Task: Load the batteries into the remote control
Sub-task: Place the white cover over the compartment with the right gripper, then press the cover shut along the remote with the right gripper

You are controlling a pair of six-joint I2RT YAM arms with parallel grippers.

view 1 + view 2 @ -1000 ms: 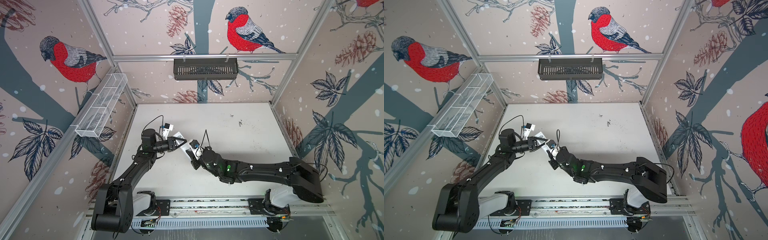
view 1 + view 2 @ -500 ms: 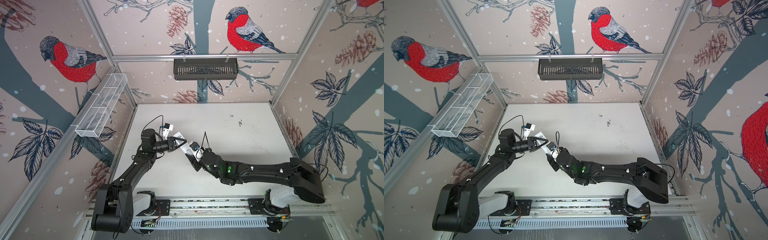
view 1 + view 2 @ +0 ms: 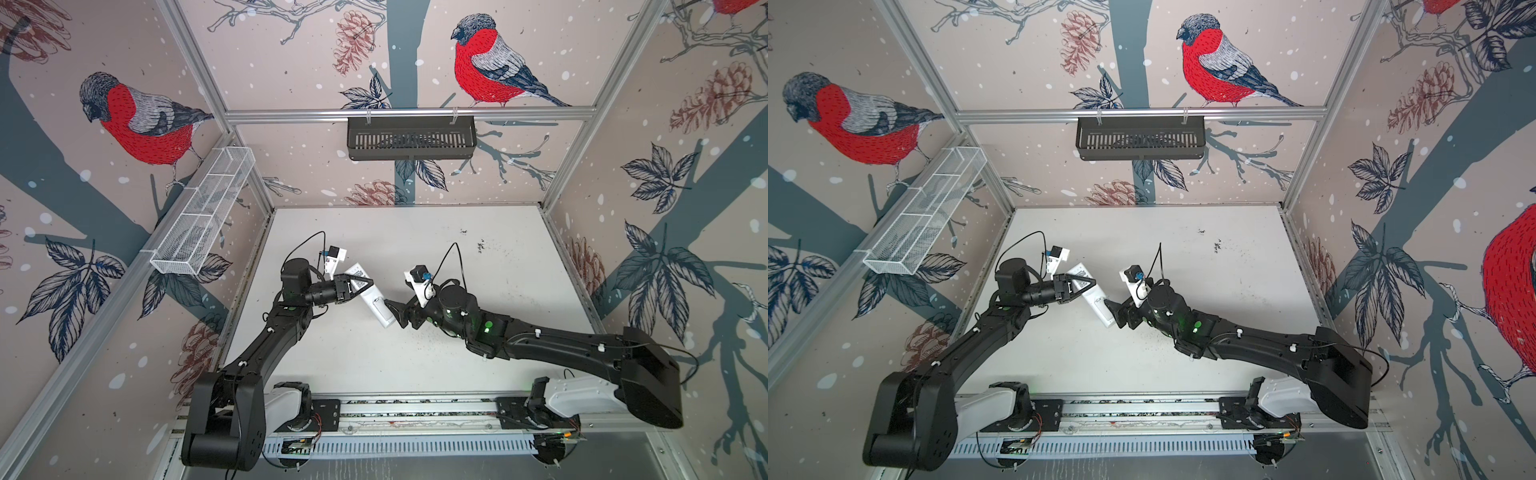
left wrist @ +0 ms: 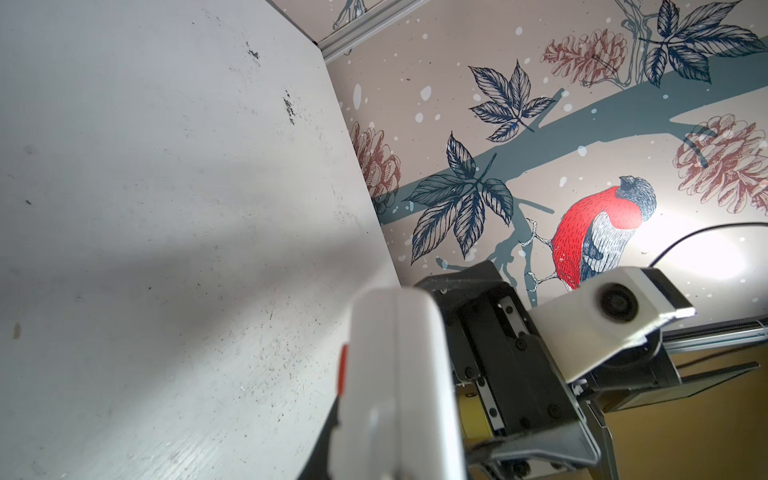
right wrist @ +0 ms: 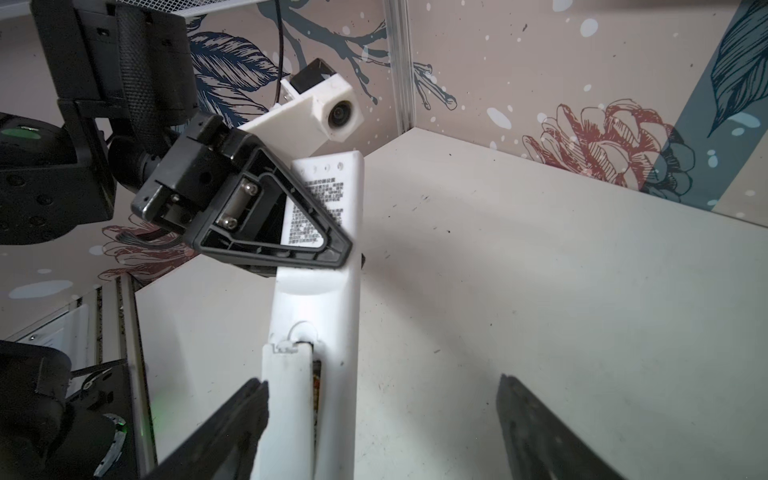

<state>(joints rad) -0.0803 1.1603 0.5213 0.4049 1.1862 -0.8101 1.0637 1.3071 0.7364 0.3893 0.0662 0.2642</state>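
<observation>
We see two black robot arms meeting over a white worktop [image 3: 415, 249], inside a booth papered with red-breasted birds.

The remote control [image 3: 379, 308] is slim and white. It is held above the worktop with its back turned up, visible in both top views [image 3: 1100, 309]. The left hand [image 3: 368, 286] pinches the remote about a third of the way along from its far end. One triangular finger [image 5: 266, 216] lies across the printed label [image 5: 332, 199] on the remote's back. The other finger is hidden under the remote.

In the left wrist view the remote [image 4: 395, 374] fills the foreground end-on, and a small orange-red button [image 4: 341, 370] shows on its front face.

The right hand [image 3: 395, 315] is at the remote's near end, and its two dark fingers are spread wide. In the right wrist view that end of the remote [image 5: 316, 316] lies between the fingers, close against one finger [image 5: 232, 415] and well apart from the other. We cannot tell whether the remote and the nearer finger touch.

At this end the battery cover [image 5: 286, 395] sits slightly askew on the remote's back. The thin gap beside it shows a sliver [image 5: 316, 380] of dark and orange, and we cannot tell what that is.
</observation>
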